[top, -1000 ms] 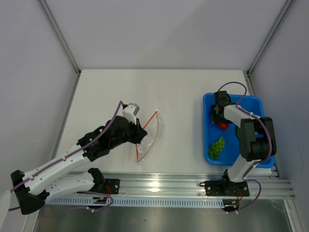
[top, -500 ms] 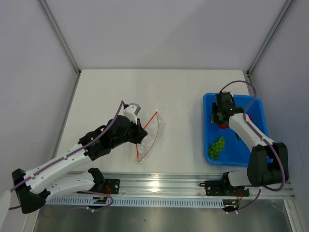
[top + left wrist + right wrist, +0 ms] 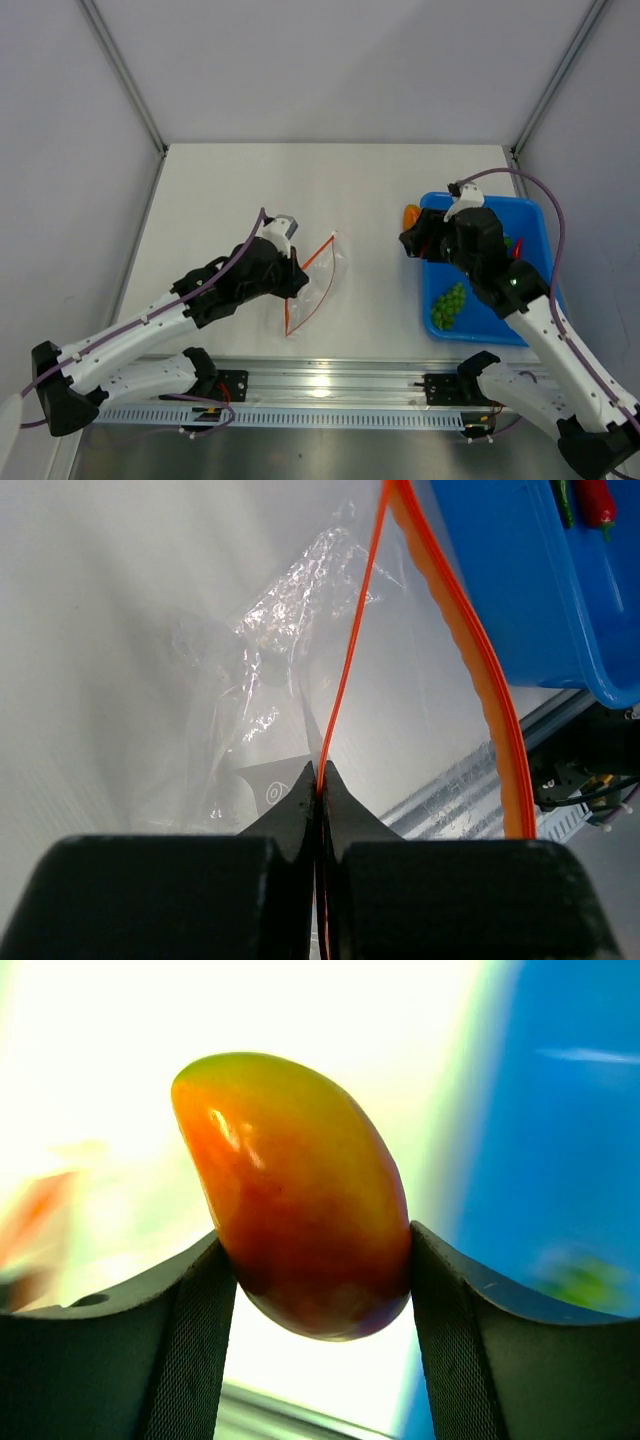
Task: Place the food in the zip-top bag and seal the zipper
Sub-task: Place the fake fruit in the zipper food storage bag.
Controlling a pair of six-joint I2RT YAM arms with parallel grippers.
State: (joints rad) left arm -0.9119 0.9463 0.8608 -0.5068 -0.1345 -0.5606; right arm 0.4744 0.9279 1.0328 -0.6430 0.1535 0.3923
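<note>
My left gripper (image 3: 296, 282) is shut on one side of the orange-red zipper (image 3: 350, 660) of the clear zip-top bag (image 3: 316, 278), holding the mouth open; the other zipper strip (image 3: 470, 650) stands apart. My right gripper (image 3: 411, 232) is shut on an orange-yellow food piece (image 3: 300, 1195), seen at the blue tray's left rim in the top view (image 3: 411, 214). The green grapes (image 3: 448, 304) and a slim red pepper piece (image 3: 517, 248) lie in the tray (image 3: 530, 214).
The blue tray sits at the right of the white table. A metal rail (image 3: 330, 385) runs along the near edge. Grey walls and slanted posts enclose the back and sides.
My right gripper has risen out of the tray with the orange piece and moved left to the tray's left rim. My left gripper has shifted slightly right with the bag.
</note>
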